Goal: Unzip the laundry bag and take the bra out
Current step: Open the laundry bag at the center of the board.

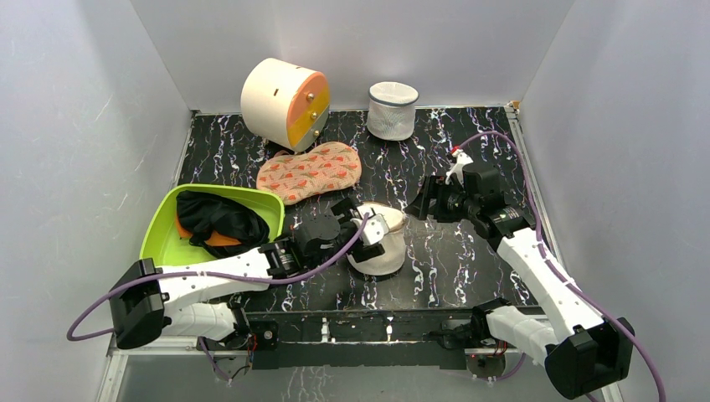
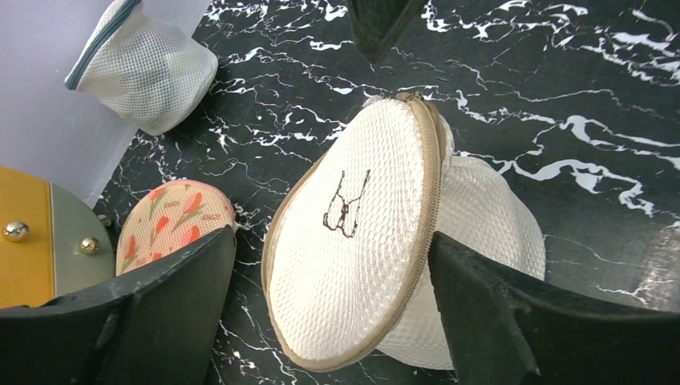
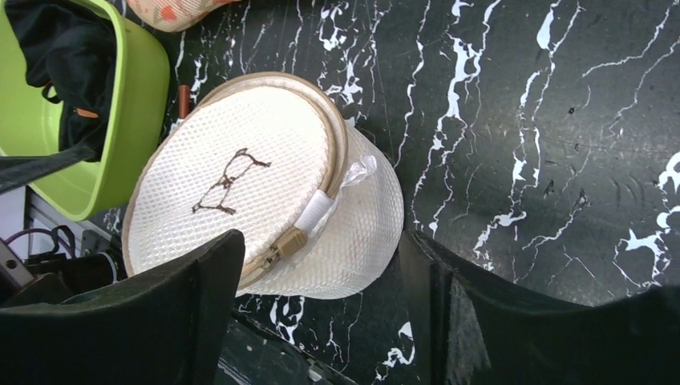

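Observation:
The laundry bag lies on the black marble table near the front middle, its zip shut. In the left wrist view the bag stands tilted, flat face with the black drawing towards the camera, tan zip trim round the rim. My left gripper is open, with the bag's lower edge between its fingers. In the top view the left gripper is at the bag's left side. My right gripper is open and empty, just off the bag's side by the tan zip pull; in the top view it hovers right of the bag. The bra is hidden.
A green basin holding a black garment stands at the left. An orange patterned cloth lies behind the bag. A cream round box and a white cylindrical mesh bag stand at the back wall.

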`<state>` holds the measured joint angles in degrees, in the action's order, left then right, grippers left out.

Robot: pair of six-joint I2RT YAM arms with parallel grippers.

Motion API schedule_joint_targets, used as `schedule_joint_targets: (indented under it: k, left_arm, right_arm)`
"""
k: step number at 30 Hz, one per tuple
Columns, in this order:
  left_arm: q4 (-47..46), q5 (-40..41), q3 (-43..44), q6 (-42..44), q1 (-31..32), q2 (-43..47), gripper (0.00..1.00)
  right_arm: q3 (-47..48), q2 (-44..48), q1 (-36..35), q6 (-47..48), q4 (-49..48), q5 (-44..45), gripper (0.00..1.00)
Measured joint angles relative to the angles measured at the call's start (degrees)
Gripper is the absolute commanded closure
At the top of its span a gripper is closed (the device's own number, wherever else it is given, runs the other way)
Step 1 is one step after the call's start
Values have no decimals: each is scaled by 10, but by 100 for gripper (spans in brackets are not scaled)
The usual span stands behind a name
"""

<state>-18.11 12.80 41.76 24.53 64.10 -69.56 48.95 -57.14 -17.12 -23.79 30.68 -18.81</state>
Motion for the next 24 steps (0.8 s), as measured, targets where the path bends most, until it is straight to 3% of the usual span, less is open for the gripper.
schedule_joint_targets:
  k: [7, 12, 17, 21, 24]
  left_arm:
    - [-3, 13, 0, -27, 0, 47, 2]
    - [-47, 78, -16, -31, -4, 114, 2]
    - [-120, 169, -59, -8, -12, 215, 2]
    - [-197, 264, -73, 23, -33, 235, 2]
    - [-218, 309, -75, 20, -83, 233, 2]
  right_arm:
    - [5, -2, 0, 12, 30, 12, 22]
    - [61, -19, -28, 24, 62, 42, 19]
    - [142, -62, -105, 35, 86, 109, 17]
    - [211, -129, -198, 42, 108, 185, 17]
    - [270, -197, -269, 46, 130, 243, 23]
